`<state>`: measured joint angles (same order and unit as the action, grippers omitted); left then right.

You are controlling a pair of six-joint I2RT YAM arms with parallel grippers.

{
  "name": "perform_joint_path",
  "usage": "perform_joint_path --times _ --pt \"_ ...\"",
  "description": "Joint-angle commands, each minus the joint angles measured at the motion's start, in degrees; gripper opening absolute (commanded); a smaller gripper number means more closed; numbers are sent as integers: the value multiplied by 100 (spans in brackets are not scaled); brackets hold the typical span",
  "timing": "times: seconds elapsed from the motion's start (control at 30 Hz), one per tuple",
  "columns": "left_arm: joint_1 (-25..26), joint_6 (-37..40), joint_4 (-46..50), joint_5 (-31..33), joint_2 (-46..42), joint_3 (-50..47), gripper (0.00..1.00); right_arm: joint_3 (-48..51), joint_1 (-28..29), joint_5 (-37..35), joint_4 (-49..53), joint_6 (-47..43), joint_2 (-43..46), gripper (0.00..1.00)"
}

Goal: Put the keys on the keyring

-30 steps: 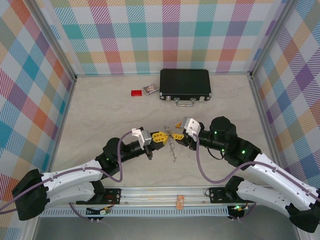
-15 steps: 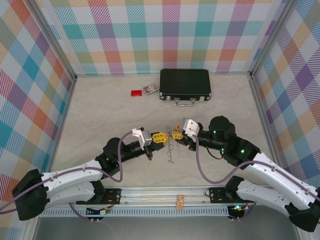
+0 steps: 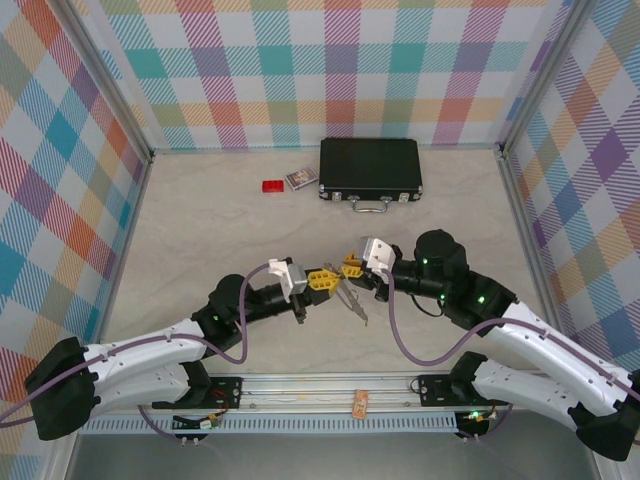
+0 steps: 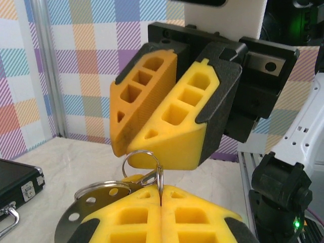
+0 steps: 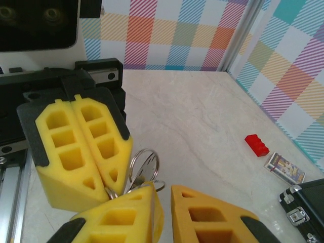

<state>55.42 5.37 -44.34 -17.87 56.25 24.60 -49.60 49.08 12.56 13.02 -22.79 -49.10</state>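
From above, the left gripper point(image 3: 324, 281) and right gripper point(image 3: 348, 268) meet tip to tip over the near middle of the table point(image 3: 200, 230), with the keyring point(image 3: 353, 300) hanging just below. At the left wrist, the yellow pads point(image 4: 126, 223) are pressed shut on the keyring's wire. At the right wrist, that gripper's own fingers point(image 5: 207, 215) stand slightly parted just beside the loop, with nothing between them.

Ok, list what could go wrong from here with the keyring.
1. The left gripper has its fingers shut on only a thin edge of the keyring; a tug could slip it free.
2. The right gripper shows a narrow gap, with the ring beside one tip; closing off-centre might push it away.
3. The hanging metal piece could swing and twist the ring.
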Motion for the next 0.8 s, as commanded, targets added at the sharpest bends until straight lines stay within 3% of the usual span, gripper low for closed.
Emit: perform_joint_path --times 0.0,0.3,0.77 --pt "30 17 -66 -200 19 237 0 -245 10 133 -44 -169 -24 14" --pt "29 17 -308 -167 155 238 0 -626 5 459 458 -276 -309 14" --pt "-74 -376 -1419 0 551 109 0 -779 -4 -350 542 353 62 22"
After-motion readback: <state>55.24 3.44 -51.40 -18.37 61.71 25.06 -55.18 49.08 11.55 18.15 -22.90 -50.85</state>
